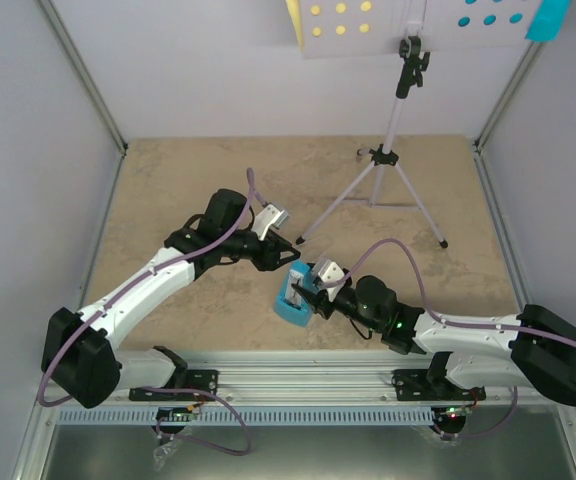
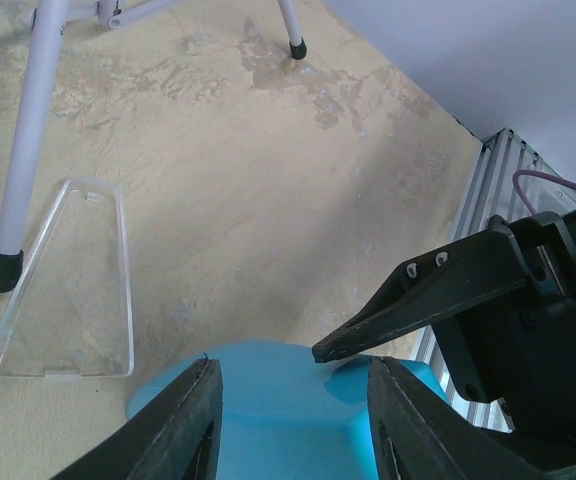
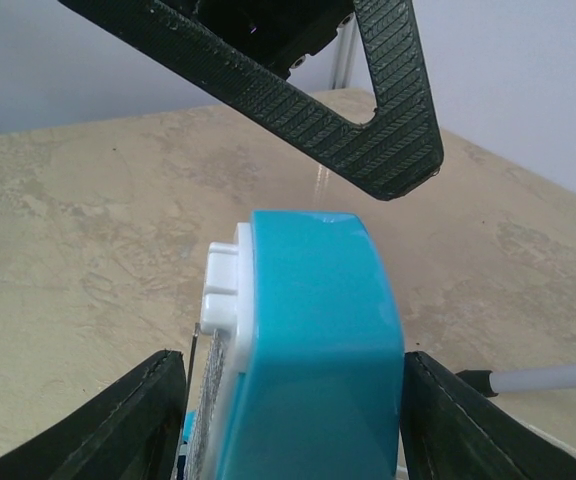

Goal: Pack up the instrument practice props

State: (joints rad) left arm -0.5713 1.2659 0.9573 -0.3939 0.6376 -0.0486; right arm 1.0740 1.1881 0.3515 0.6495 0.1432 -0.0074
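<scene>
Blue plastic fills the gap of my right gripper [image 3: 290, 356]: the small metronome [image 3: 313, 330] sits snug between both fingers, though I cannot tell if they truly clamp it. My left gripper [image 2: 293, 365] hovers just above it, jaws apart and empty. A clear cover [image 2: 63, 290] lies nearby on the table [image 1: 168, 180], and the lilac music stand [image 1: 385, 160] stands behind.

Music stand [image 1: 388, 175] at the rear, right of centre on the surface [image 1: 168, 190]; left sheet [image 1: 295, 20] and right sheet [image 1: 548, 18] at the two ends of its desk. Metronome [image 1: 293, 300] at front centre, between the right hand's [image 1: 306, 292] fingers. The left hand [image 1: 290, 250] is just behind and above it. A loose cover [image 2: 63, 290] lies flat beside one tripod foot.
</scene>
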